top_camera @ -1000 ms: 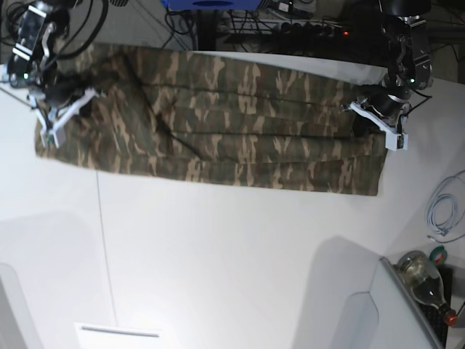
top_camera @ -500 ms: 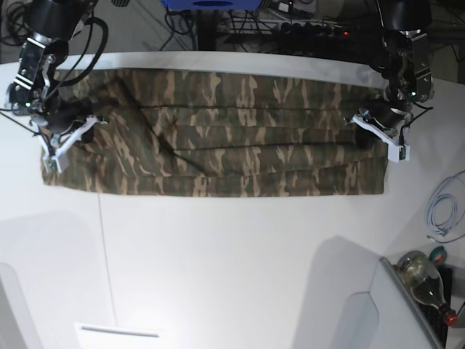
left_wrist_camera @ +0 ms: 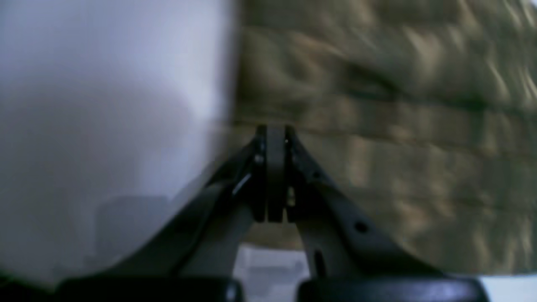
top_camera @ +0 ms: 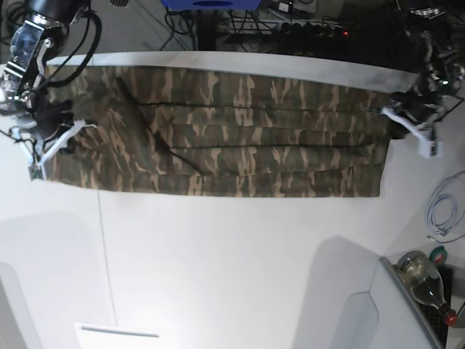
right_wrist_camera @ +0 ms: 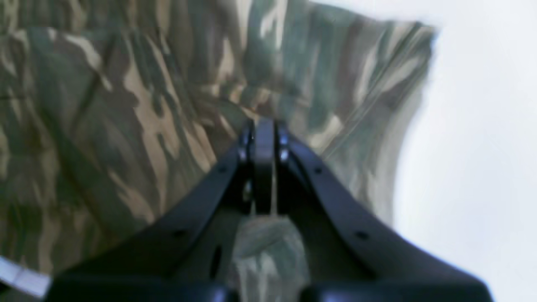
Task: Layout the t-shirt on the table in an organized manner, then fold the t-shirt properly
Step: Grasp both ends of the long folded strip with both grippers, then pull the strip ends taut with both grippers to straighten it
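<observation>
Base view, left to right. Right gripper (top_camera: 45,149) at the left end of the t-shirt (top_camera: 218,131), jaws closed on a pinch of camouflage cloth; in the right wrist view the fingers (right_wrist_camera: 262,142) pressed flat together with fabric bunched below them. T-shirt lying across the far half of the table (top_camera: 240,269) as one long band, several lengthwise creases running through it, near edge fairly straight. Left gripper (top_camera: 414,131) at the band's right end, fingers (left_wrist_camera: 272,167) closed; in the left wrist view the tips resting right at the cloth's edge, image too blurred to show a fold between them, though the cloth's end lying flat suggests no grip.

Progress, by judgement: laying-out stage well advanced, cloth spread wide; sleeves and collar not distinguishable, so exact orientation unclear. Remaining: release, smoothing of the ridges, then the folds proper, none evidently finished as a compact packet.

Edges and room: far edge of the band close to the table's back rim, cables and dark gear just beyond. Wide bare white surface on the near side, crossed by a thin seam line (top_camera: 105,247). At lower right, off the tabletop's curve, a coiled cable (top_camera: 443,211) and a bottle (top_camera: 425,280), well apart from the shirt.
</observation>
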Tool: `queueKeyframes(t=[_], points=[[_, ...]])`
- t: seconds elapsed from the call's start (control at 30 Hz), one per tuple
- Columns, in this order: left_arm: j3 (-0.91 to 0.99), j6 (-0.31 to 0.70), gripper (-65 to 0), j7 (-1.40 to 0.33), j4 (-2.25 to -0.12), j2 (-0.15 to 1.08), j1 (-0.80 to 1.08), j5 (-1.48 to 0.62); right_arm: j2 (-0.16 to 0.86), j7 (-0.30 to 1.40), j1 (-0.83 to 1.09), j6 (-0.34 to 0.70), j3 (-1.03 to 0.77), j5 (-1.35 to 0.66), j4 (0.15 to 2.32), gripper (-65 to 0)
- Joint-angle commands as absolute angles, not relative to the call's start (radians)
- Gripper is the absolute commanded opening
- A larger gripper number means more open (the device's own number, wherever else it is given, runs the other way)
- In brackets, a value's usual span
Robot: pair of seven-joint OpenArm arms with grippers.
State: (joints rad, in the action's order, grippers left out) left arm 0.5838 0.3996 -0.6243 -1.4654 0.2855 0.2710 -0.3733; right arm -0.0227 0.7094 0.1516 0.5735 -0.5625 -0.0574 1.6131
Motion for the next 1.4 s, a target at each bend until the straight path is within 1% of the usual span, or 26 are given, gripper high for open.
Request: queueKeyframes(t=[0.0, 0.1, 0.17, 0.2, 0.3, 0.33, 0.37, 0.43, 0.47, 0.57, 0.87, 0.93, 1.0, 1.07, 1.17, 1.3, 1.33, 1.37], points=[[0.613, 0.404, -65.0, -0.608, -1.492, 0.300, 0.271, -0.389, -0.027, 0.704, 0.154, 0.573, -0.565, -0.062, 1.650, -64.2], [0.676, 0.409, -65.0, -0.604, -1.478, 0.306, 0.263, -0.390, -0.035, 0.707, 0.176, 0.573, -0.565, -0.062, 1.716, -64.2], [0.697, 0.444, -65.0, -0.602, -1.458, 0.306, 0.234, -0.392, -0.051, 0.707, 0.186, 0.573, -0.561, -0.062, 1.745, -64.2], [0.710, 0.481, -65.0, -0.602, -1.443, 0.306, 0.223, -0.392, -0.062, 0.707, 0.188, 0.573, -0.564, -0.062, 1.751, -64.2], [0.759, 0.641, -65.0, -0.602, -1.376, 0.308, 0.200, -0.389, -0.074, 0.707, 0.191, 0.573, -0.564, -0.061, 1.755, -64.2], [0.777, 0.680, -65.0, -0.602, -1.353, 0.308, 0.199, -0.389, -0.074, 0.707, 0.194, 0.573, -0.564, -0.061, 1.753, -64.2], [0.794, 0.698, -63.8, -0.601, -1.334, 0.308, 0.189, -0.389, -0.074, 0.707, 0.202, 0.573, -0.564, -0.061, 1.753, -64.2], [0.823, 0.698, -42.5, -0.601, -1.290, 0.308, 0.177, -0.389, -0.074, 0.705, 0.211, 0.573, -0.559, -0.061, 1.753, -64.2], [0.834, 0.698, -29.9, -0.601, -1.262, 0.306, 0.174, -0.390, -0.074, 0.705, 0.211, 0.573, -0.561, -0.061, 1.753, -64.2], [0.846, 0.698, -0.7, -0.599, -1.194, 0.306, 0.153, -0.390, -0.074, 0.705, 0.213, 0.575, -0.562, -0.061, 1.753, -64.2], [0.831, 0.698, 0.0, -0.598, -1.003, 0.303, 0.047, -0.390, -0.076, 0.705, 0.226, 0.575, -0.556, -0.061, 1.753, -64.2], [0.786, 0.698, 0.0, -0.598, -0.969, 0.303, 0.036, -0.390, -0.076, 0.705, 0.228, 0.575, -0.556, -0.061, 1.753, -64.2], [0.737, 0.698, 0.0, -0.562, -0.949, 0.302, 0.036, -0.390, -0.076, 0.705, 0.228, 0.575, -0.556, -0.061, 1.753, -64.2], [0.673, 0.698, 0.0, -0.492, -0.912, 0.300, 0.039, -0.390, -0.076, 0.705, 0.237, 0.575, -0.556, -0.061, 1.753, -64.2], [0.607, 0.698, 0.0, -0.418, -0.817, 0.300, 0.038, -0.390, -0.076, 0.705, 0.240, 0.575, -0.556, -0.061, 1.753, -64.2], [0.584, 0.698, 0.0, -0.398, -0.756, 0.300, 0.039, -0.390, -0.076, 0.705, 0.242, 0.575, -0.559, -0.061, 1.753, -64.2], [0.582, 0.698, -3.3, -0.398, -0.751, 0.300, 0.041, -0.390, -0.076, 0.705, 0.242, 0.575, -0.559, -0.061, 1.753, -64.2], [0.582, 0.698, -9.1, -0.398, -0.748, 0.300, 0.041, -0.390, -0.076, 0.705, 0.242, 0.575, -0.558, -0.061, 1.753, -64.2]])
